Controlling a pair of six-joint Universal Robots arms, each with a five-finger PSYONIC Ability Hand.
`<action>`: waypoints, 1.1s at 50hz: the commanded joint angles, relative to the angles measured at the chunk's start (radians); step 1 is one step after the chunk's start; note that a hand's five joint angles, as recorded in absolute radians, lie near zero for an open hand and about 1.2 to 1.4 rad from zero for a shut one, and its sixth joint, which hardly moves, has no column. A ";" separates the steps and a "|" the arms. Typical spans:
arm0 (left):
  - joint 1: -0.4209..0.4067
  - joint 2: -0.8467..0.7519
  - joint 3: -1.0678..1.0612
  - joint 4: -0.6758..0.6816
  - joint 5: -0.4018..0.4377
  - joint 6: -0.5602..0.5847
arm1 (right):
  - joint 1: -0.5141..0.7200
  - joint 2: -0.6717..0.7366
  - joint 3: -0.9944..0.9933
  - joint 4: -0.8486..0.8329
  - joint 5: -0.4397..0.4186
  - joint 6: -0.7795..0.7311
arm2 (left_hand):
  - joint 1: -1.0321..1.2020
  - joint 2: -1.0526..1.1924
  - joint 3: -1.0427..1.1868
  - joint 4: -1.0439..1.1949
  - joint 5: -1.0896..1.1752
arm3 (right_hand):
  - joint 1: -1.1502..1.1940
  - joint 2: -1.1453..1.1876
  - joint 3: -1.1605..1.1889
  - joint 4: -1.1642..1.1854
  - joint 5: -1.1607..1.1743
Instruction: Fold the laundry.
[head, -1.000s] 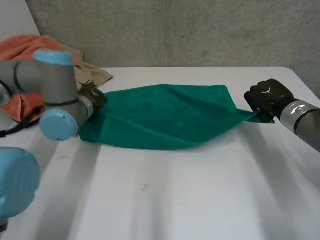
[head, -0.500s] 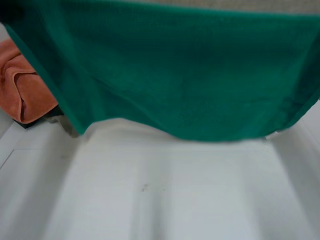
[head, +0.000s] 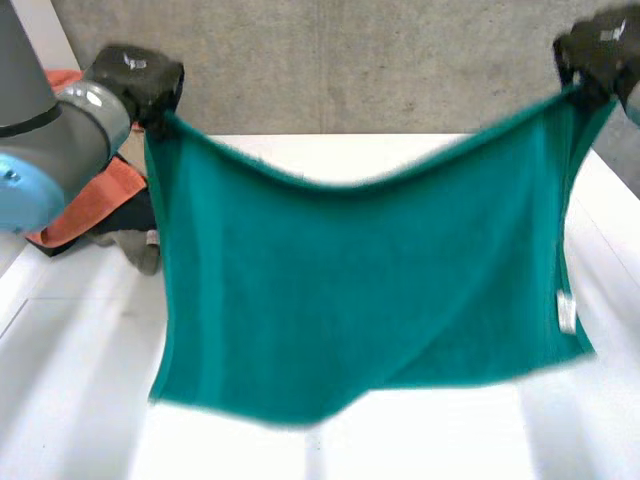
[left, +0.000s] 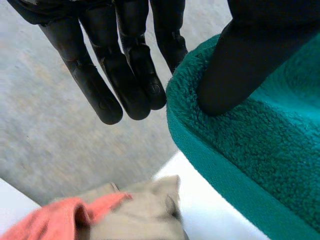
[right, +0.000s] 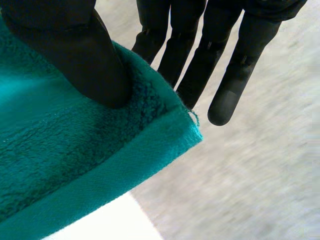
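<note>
Nearest, the bare white table (head: 70, 400) lies under and in front of the green towel (head: 360, 280). Nothing sits on that stretch, so there is room to lay the towel down.

The green towel hangs opened out as a flat sheet above the table, its top edge sagging in the middle. Its lower edge is blurred, so I cannot tell whether it touches the table. A white tag (head: 566, 312) sits on the towel's right edge.

Progress, as a judgement: early. The towel is spread and held up, with no fold made yet. Left to do: lay it flat, fold it, then deal with the other cloths.

The left hand (head: 135, 75) is at the towel's top left corner. Its thumb presses the corner against straight fingers (left: 125, 75), a firm pinch. The right hand (head: 595, 45) is at the top right corner and grips the same way, thumb on the pile and straight fingers (right: 200, 65) behind the cloth.

Beyond the towel's left edge is an orange cloth (head: 95, 205) with a beige cloth (left: 145, 212) bunched against it, both unfolded. They sit close to that edge and beside the left arm (head: 60, 130), and could snag on lowering.

Farthest, behind the towel, is the grey wall (head: 350, 60).
</note>
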 joint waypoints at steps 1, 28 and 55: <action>-0.021 0.005 0.340 0.222 -0.024 -0.191 | 0.017 0.033 -0.178 -0.432 0.171 0.209 | 0.229 0.200 0.204 0.197 0.238 | 0.251 0.218 0.206 0.198 0.208; 0.009 -0.084 0.005 0.344 -0.033 -0.268 | 0.005 0.093 0.119 -0.436 0.000 0.269 | 0.229 0.200 0.204 0.197 0.238 | 0.251 0.218 0.206 0.198 0.208; 0.028 0.201 -0.688 -0.167 0.008 0.359 | -0.182 -0.146 0.587 0.494 0.003 -0.528 | 0.229 0.200 0.204 0.197 0.238 | 0.251 0.218 0.206 0.198 0.208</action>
